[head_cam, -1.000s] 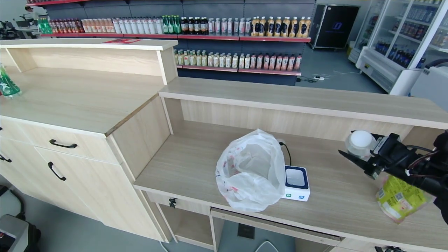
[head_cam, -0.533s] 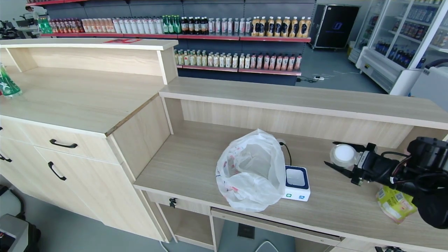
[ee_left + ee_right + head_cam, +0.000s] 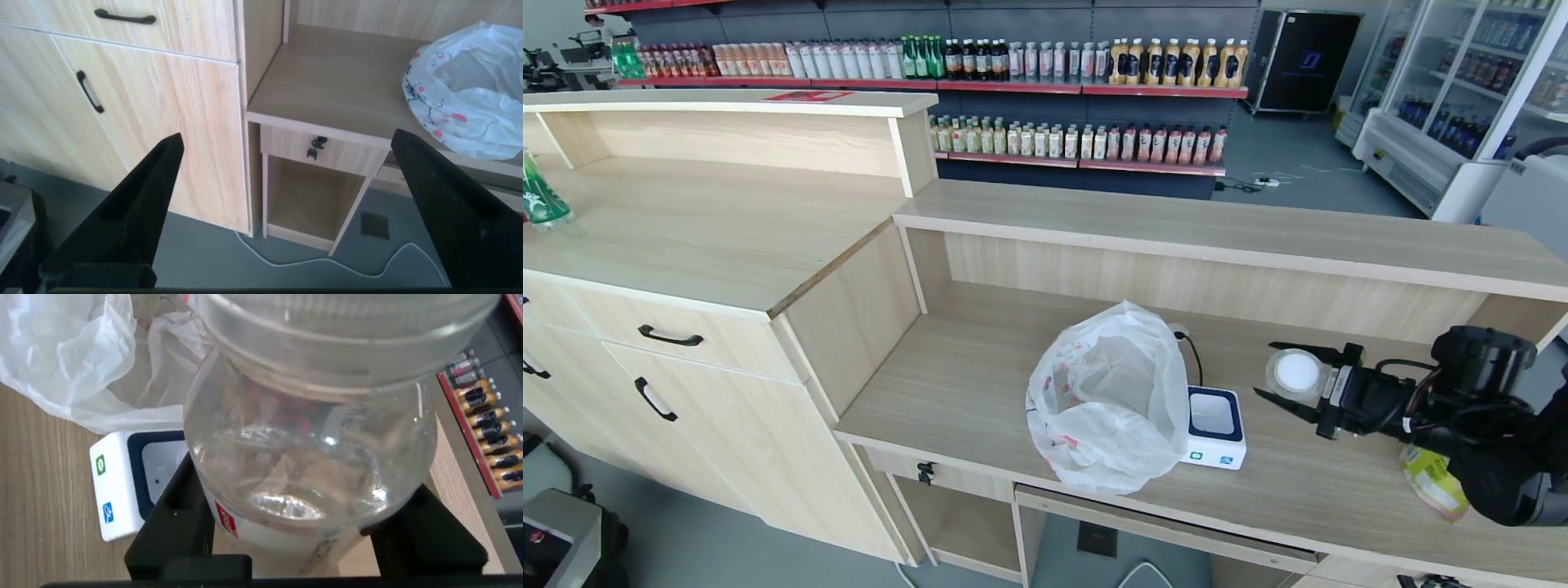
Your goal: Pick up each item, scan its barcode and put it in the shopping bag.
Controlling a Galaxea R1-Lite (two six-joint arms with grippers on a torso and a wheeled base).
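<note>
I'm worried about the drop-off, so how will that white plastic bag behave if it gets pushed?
The shopping bag looks thin and crumpled, so probably floppy; its open mouth may cave in. Nothing shows inside, so it is likely light and could slide on the counter.
</note>
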